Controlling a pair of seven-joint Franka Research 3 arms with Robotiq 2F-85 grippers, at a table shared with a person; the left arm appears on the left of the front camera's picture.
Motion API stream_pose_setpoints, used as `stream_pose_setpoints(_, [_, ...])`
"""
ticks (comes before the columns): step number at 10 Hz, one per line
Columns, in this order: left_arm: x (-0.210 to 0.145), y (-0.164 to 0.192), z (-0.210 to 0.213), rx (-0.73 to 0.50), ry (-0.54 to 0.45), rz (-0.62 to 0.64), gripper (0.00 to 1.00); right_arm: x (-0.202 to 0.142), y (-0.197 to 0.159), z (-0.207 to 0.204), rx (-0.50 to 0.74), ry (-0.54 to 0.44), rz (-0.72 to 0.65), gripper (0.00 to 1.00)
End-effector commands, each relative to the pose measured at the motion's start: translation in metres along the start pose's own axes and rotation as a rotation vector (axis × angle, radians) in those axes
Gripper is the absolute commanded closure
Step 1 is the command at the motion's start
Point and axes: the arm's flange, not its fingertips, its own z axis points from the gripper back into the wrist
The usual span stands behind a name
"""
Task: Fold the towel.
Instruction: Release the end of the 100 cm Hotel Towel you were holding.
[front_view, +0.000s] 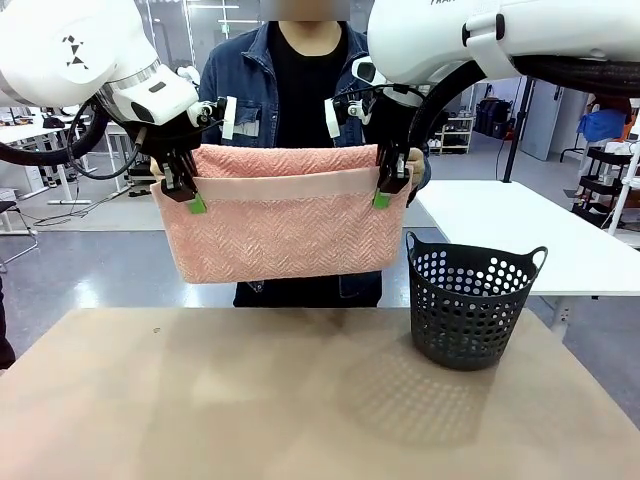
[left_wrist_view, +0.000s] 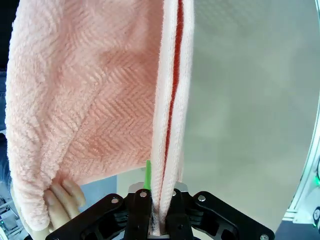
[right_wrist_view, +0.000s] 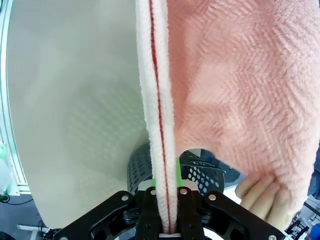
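A: Biggest first. Table?
B: Tan table (front_view: 200, 400), across whole lower half of front view. Pale and blurred behind cloth in both wrist views.
A: Towel?
B: Pink towel (front_view: 285, 225), up in air over far side of table, well clear of top. Spread wide btwn the two arms. Looks doubled: plain band straight across from one gripper to the other, herringbone pile below, 2nd layer a bit higher behind. Close up in left wrist view (left_wrist_view: 100, 100) and right wrist view (right_wrist_view: 240, 90), edge-on w/ two layers pressed together.
A: Person?
B: Behind towel at far side, denim jacket (front_view: 240, 70), upper body only.
A: Basket?
B: Black basket (front_view: 470, 310), perforated, upright on table, right of towel and lower than it, not touching. Rim also seen under cloth edge (right_wrist_view: 145, 170).
A: Grippers?
B: Left gripper (front_view: 190, 200) clamped on towel's band at picture-left end, green pad peeking out below. Same in own cam (left_wrist_view: 160, 220): fingers tight on both layers. Right gripper (front_view: 385, 192) pinched on band at other end; own cam (right_wrist_view: 165, 215) agrees, cloth squeezed btwn green pads.
A: Hands?
B: One hand of person (left_wrist_view: 62, 197) at back layer's corner near left gripper. Other hand (right_wrist_view: 262, 195) at back layer's corner near right gripper. Grip itself unclear.
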Motion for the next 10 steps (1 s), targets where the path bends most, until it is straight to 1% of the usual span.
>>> stream_pose_setpoints(1, [-0.0007, 0.0010, 0.0022, 0.004, 0.000, -0.004, 1.00, -0.0015, -0.0001, 0.0012, 0.000, 0.002, 0.006, 1.00])
stream_pose_setpoints(10, [-0.0007, 0.0010, 0.0022, 0.004, 0.000, -0.004, 1.00, -0.0015, -0.0001, 0.0012, 0.000, 0.002, 0.006, 1.00])
